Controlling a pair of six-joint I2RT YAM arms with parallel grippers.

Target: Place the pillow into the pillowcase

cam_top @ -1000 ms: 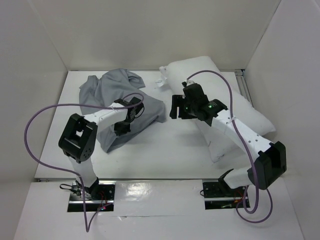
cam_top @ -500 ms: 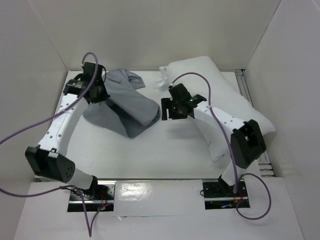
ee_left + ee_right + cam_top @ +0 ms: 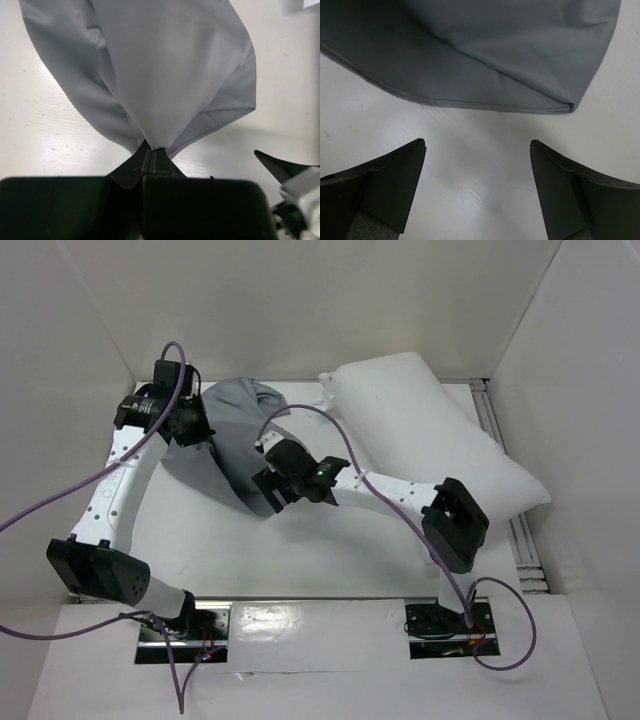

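The grey pillowcase [image 3: 240,435] hangs crumpled at the back left of the table. My left gripper [image 3: 198,433] is shut on its far-left edge; in the left wrist view the cloth [image 3: 165,65] fans out from the closed jaws [image 3: 151,149]. My right gripper [image 3: 270,492] is open and empty, just in front of the pillowcase's near corner. In the right wrist view the hem and corner [image 3: 495,55] lie just beyond the spread fingers [image 3: 395,172], not touching them. The plump white pillow [image 3: 420,420] lies diagonally at the back right, untouched.
White walls enclose the table on the left, back and right. A metal rail [image 3: 500,450] runs along the right edge behind the pillow. The right arm's links [image 3: 400,495] stretch across the middle of the table. One right finger shows in the left wrist view [image 3: 280,167].
The left gripper swung to the back left with the pillowcase in it and holds there. The right gripper moved left from the pillow to the pillowcase's near corner.
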